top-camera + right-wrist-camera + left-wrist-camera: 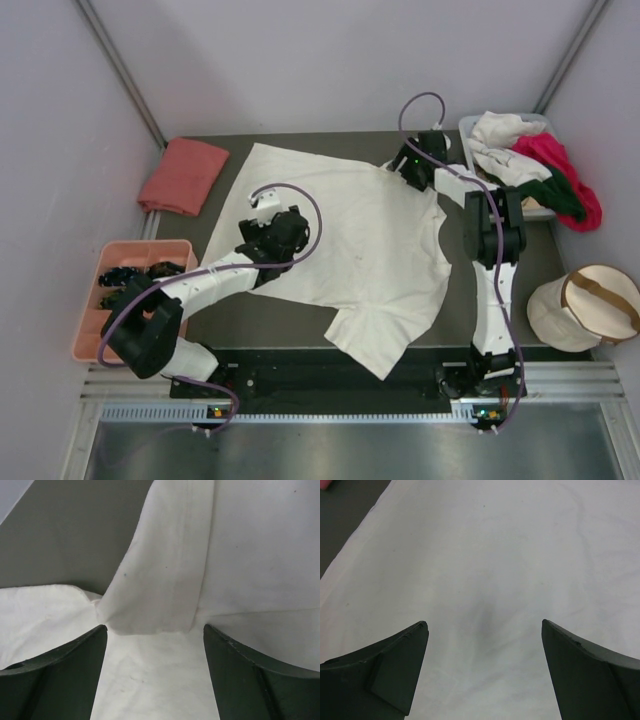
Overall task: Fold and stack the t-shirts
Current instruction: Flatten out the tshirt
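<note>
Under right pincer point(398, 172), t-shirt point(340, 250) sleeve hidden

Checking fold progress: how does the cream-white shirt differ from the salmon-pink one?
The cream-white t-shirt lies spread open centrally; the salmon-pink t-shirt sits folded at the far-left corner. The cream-white one covers far more table than the salmon-pink one. Both are plain and rest on the table.

Cream-white t-shirt point(350, 240) spread mid-table; salmon-pink t-shirt point(183, 175) folded far-left; t-shirt heap point(520, 165) far-right.
</note>
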